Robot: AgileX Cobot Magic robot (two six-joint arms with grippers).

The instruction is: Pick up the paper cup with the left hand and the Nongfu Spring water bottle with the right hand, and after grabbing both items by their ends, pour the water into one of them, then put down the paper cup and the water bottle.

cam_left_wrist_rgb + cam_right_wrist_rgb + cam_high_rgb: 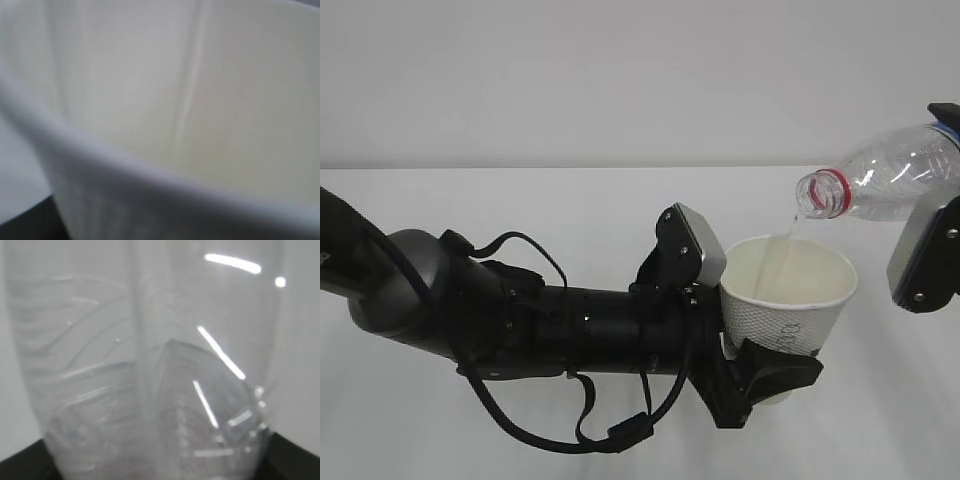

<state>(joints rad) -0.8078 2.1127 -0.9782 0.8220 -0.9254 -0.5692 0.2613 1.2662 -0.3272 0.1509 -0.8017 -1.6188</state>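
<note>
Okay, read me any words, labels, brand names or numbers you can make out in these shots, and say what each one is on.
Paper cup: grey vertical print on its side near the right edge, too small and tilted to read.
Water bottle: no label text visible; only the red neck ring and a bit of blue at the frame edge.
Left wrist view and right wrist view: blurred close-ups, no text.
Nothing legible anywhere.

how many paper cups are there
1. The paper cup sits in the left gripper, just below the tilted bottle's mouth. No others show.
</note>
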